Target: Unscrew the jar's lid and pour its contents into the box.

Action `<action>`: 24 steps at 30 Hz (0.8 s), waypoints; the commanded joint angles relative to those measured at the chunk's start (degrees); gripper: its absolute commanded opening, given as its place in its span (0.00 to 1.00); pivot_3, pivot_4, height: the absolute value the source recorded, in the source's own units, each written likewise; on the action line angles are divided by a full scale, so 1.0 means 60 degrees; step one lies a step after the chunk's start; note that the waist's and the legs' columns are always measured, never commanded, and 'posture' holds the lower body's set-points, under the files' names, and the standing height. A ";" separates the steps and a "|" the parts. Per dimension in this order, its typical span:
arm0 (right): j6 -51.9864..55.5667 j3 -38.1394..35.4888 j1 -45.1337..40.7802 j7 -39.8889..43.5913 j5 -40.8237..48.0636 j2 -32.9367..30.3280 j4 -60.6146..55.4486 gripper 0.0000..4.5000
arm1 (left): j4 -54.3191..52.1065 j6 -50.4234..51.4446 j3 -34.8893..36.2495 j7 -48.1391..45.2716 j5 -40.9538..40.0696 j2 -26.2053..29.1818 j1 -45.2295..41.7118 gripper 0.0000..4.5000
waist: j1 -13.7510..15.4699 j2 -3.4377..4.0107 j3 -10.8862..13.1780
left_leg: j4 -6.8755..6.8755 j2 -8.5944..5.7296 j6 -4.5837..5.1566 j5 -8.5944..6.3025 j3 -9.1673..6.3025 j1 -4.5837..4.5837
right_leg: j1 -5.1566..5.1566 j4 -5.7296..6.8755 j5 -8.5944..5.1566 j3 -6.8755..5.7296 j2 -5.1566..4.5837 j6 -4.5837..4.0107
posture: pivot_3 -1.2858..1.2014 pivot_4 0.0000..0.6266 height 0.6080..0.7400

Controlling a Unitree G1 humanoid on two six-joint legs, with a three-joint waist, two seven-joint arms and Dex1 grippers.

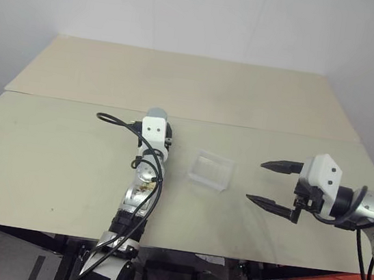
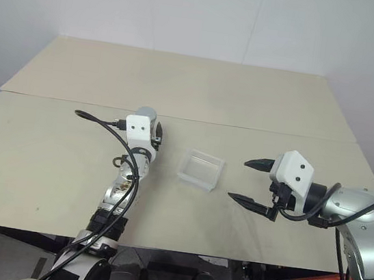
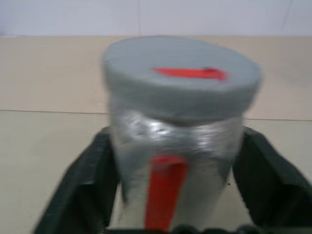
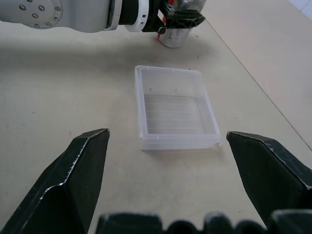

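— Closest up, what do you see?
— Black fingers [image 3: 80, 190] of the left gripper [image 3: 170, 195], one on each side of the jar [image 3: 175, 161]. They press against its silver-grey wall, so that gripper is clamped on the jar.
— And the lid?
— On top of the jar, a flat grey lid [image 3: 180, 80] with a red mark across it. A red stripe runs down the jar's side below it.
— Where does the jar stand?
— Upright on the pale counter [image 1: 47, 156], just this side of the seam between the two boards, left of centre as the head camera sees it. The left arm reaches forward to it, a black cable [image 1: 117, 122] looping off the wrist.
— The box?
— Clear plastic box [image 1: 212, 171], lying flat on the counter just to the right of the jar, apart from it. I can make out nothing in it beyond ribbed lines on its floor.
— The other arm?
— Right gripper [image 1: 274, 186] hangs above the counter to the right of the box, pointing toward it, fingers spread wide, holding nothing. From its wrist camera the box sits between the two fingertips, farther off, with the jar beyond.
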 commanded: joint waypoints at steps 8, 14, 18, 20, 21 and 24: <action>-0.0253 -0.0283 -0.0104 -0.0003 0.0168 -0.0041 -0.0263 1.00 | -0.0203 -0.0280 0.0263 -0.0443 -0.0205 0.0427 -0.0245 0.43 | -0.0001 0.0000 0.0000 | 0.0000 0.0000 0.0000 0.0000 0.0000 0.0000 | 0.0000 0.0000 0.0000 0.0000 0.0000 0.0000 | 0.52 0.24 1.00; -0.0226 -0.0247 -0.0179 -0.0073 0.0202 0.0007 -0.0255 1.00 | -0.1981 0.0707 0.0227 -0.3860 -0.1795 0.1907 0.0335 0.43 | -0.0050 0.0002 -0.0001 | -0.0001 0.0005 -0.0001 0.0001 0.0001 -0.0004 | -0.0012 0.0005 0.0000 0.0000 0.0003 0.0000 | 0.52 0.24 1.00; -0.0072 -0.0173 -0.0415 -0.0229 0.0372 0.0196 -0.0321 1.00 | -0.3297 0.2043 0.0292 -0.7175 -0.3641 0.3732 0.0867 0.43 | -0.0107 0.0005 -0.0002 | -0.0001 0.0009 -0.0006 0.0004 0.0002 0.0002 | -0.0014 0.0013 0.0000 0.0000 0.0004 -0.0001 | 0.52 0.24 1.00; 0.0079 -0.0092 -0.0656 -0.0346 0.0460 0.0283 -0.0361 1.00 | -0.3631 0.2352 0.0316 -0.9055 -0.4501 0.4789 0.1052 0.43 | -0.0124 0.0005 -0.0002 | -0.0001 0.0009 -0.0010 0.0006 0.0003 0.0004 | -0.0012 0.0017 -0.0001 -0.0002 0.0004 -0.0002 | 0.52 0.24 1.00; 0.0112 -0.0058 -0.0750 -0.0392 0.0495 0.0325 -0.0365 1.00 | -0.3686 0.2451 0.0323 -0.9674 -0.4769 0.5158 0.1091 0.43 | -0.0142 0.0006 -0.0002 | -0.0001 0.0011 -0.0011 0.0006 0.0003 0.0005 | -0.0013 0.0018 -0.0001 -0.0002 0.0004 -0.0002 | 0.52 0.24 1.00; 0.0375 0.0159 -0.1373 -0.0653 0.0639 0.0492 -0.0349 1.00 | -0.3499 0.2972 0.0441 -1.2011 -0.5889 0.6350 0.0827 0.43 | -0.0153 0.0007 -0.0003 | -0.0001 0.0015 -0.0011 0.0006 0.0004 0.0001 | -0.0016 0.0013 -0.0003 -0.0005 0.0005 -0.0003 | 0.52 0.24 1.00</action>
